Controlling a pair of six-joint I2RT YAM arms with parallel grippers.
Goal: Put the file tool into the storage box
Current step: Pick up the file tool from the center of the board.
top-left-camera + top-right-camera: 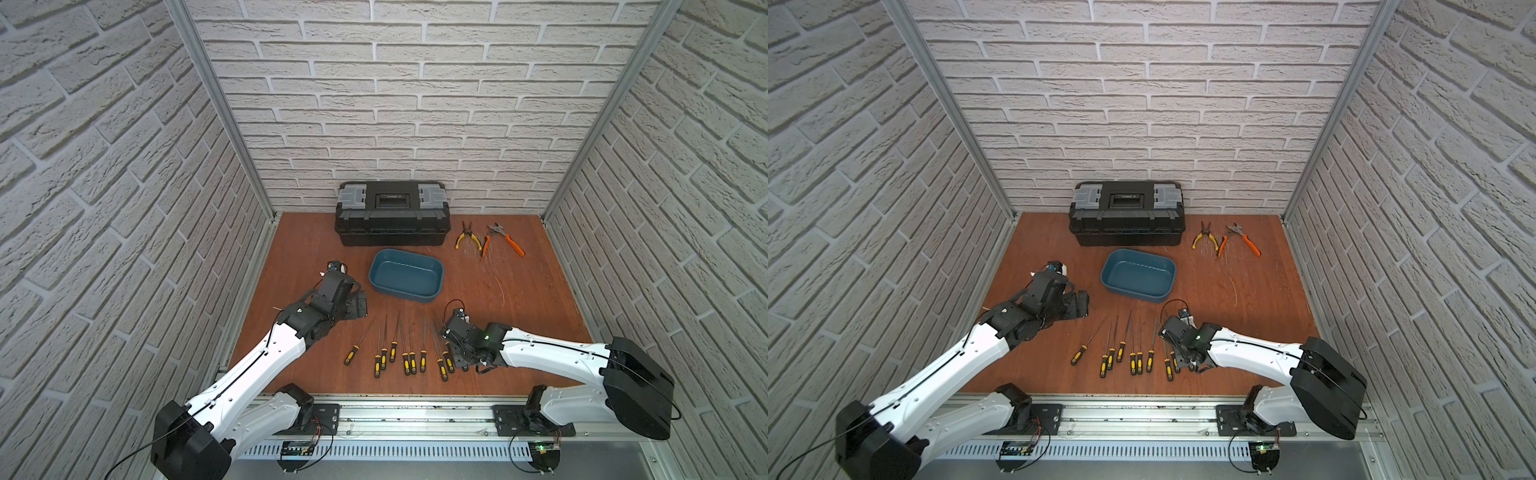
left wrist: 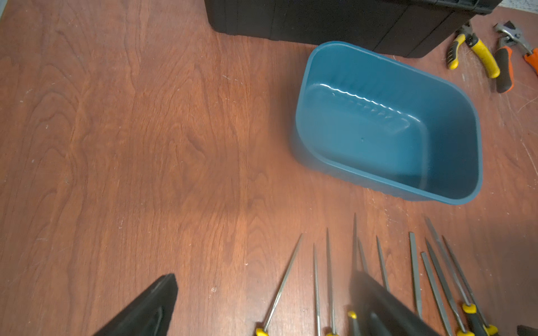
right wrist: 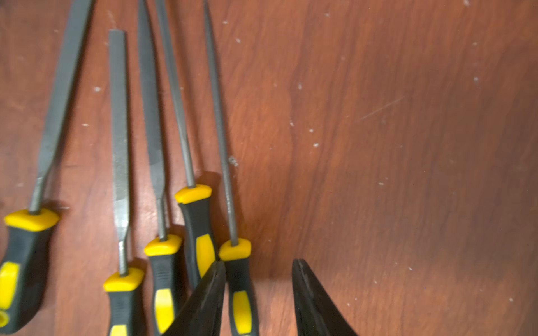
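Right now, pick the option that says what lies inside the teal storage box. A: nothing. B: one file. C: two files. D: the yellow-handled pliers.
A: the storage box shows only its bare blue floor in both top views and in the left wrist view, while the files lie in a row on the table, on the robot's side of the box.
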